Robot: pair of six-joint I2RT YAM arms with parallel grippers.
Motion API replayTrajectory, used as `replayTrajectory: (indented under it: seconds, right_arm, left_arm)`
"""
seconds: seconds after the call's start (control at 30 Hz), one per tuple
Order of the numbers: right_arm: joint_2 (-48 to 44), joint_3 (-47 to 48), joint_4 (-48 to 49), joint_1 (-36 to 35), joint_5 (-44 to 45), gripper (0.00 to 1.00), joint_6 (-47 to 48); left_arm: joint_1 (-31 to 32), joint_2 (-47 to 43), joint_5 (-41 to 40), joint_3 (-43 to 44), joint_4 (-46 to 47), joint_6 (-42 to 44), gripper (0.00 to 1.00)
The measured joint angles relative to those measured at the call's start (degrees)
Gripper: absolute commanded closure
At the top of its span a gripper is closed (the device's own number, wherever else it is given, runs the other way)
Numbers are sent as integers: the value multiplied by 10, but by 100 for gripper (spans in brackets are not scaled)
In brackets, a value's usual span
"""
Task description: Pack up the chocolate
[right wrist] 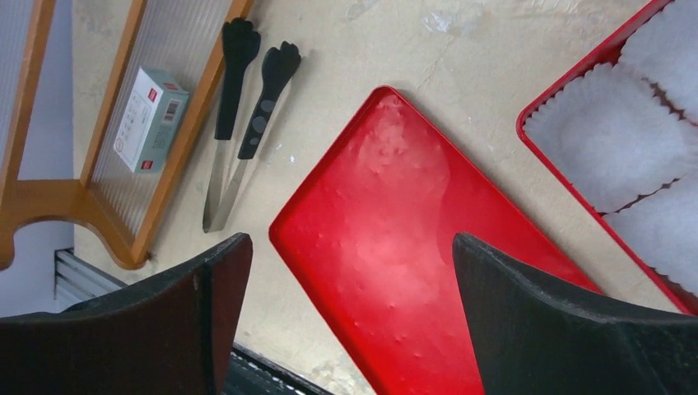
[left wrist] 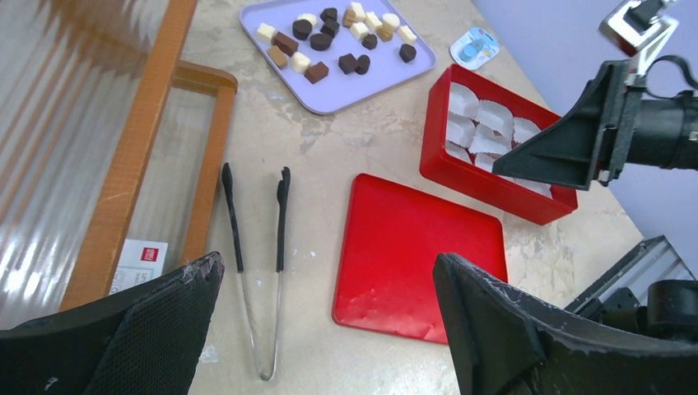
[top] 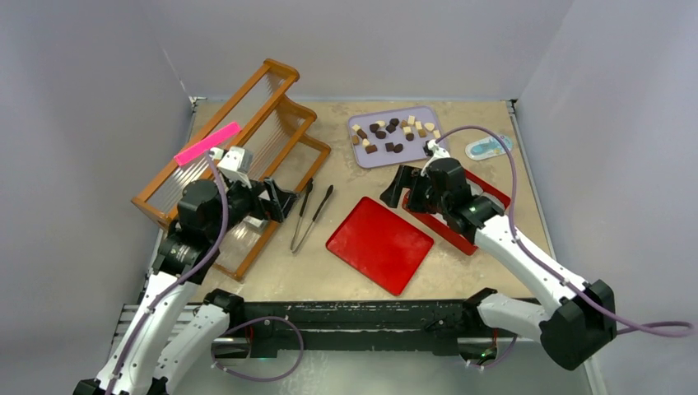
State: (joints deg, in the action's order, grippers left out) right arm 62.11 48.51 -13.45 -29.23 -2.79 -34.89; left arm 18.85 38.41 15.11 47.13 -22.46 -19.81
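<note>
The chocolate (top: 393, 132), several dark brown, mid-brown and cream pieces, lies on a lilac tray (top: 366, 156) at the back; the left wrist view shows the chocolate (left wrist: 329, 41) too. A red box (left wrist: 486, 177) with white paper cups (right wrist: 609, 132) sits under my right arm. Its flat red lid (top: 380, 244) lies on the table in front. My left gripper (top: 284, 200) is open and empty, hovering just left of the black-tipped tongs (top: 311, 216). My right gripper (top: 397, 191) is open and empty above the lid's far edge, beside the box.
A wooden rack (top: 239, 156) fills the left side, with a pink strip (top: 207, 143) on top and a small white box (right wrist: 151, 119) on its lower shelf. A pale blue packet (top: 488, 147) lies at the back right. Grey walls enclose the table.
</note>
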Motion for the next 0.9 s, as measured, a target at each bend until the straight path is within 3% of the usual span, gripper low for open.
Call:
replayTrajectory:
  seconds: [0.33, 0.9]
  right_arm:
    - [131, 60, 2, -52, 6, 35, -93]
    - [429, 306, -22, -221, 112, 46, -199]
  left_arm:
    - [0, -25, -37, -1, 0, 0, 3]
    - [0, -135, -175, -6, -22, 0, 3]
